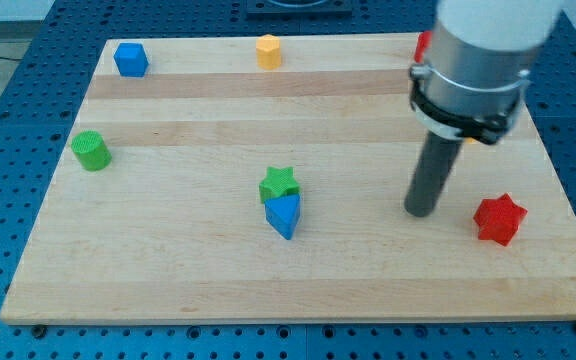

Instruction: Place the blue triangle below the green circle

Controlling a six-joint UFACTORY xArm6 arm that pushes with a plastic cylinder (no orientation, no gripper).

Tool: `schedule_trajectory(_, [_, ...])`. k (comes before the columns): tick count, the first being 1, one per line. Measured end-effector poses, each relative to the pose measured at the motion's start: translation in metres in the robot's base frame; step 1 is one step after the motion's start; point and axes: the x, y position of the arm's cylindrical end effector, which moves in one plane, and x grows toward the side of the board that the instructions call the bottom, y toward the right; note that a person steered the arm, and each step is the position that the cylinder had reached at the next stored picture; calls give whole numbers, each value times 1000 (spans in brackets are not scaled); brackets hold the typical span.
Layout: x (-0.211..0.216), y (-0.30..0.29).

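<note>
Rod tip stood on bare board, touching no block, well right of the blue triangle.

My tip (421, 212), the lower end of the straight dark rod, rested on the pale wooden board (168, 290) with nothing against it; the red star-shaped block (498, 218) lay near on the view's right. Toward the view's left, well apart, the blue triangular block (283, 215) sat touching the green star-shaped block (279, 183) just above it. The green round cylinder block (91, 150) sat far off by the left edge. Along the top lay a blue cube (130, 59), a yellow block (269, 50), and a red block (423, 45) mostly hidden behind the arm.
</note>
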Motion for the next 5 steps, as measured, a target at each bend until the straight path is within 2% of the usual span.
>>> schedule_trajectory(1, [-24, -12])
schedule_trajectory(3, [-71, -101])
schedule_trajectory(5, [-66, -133])
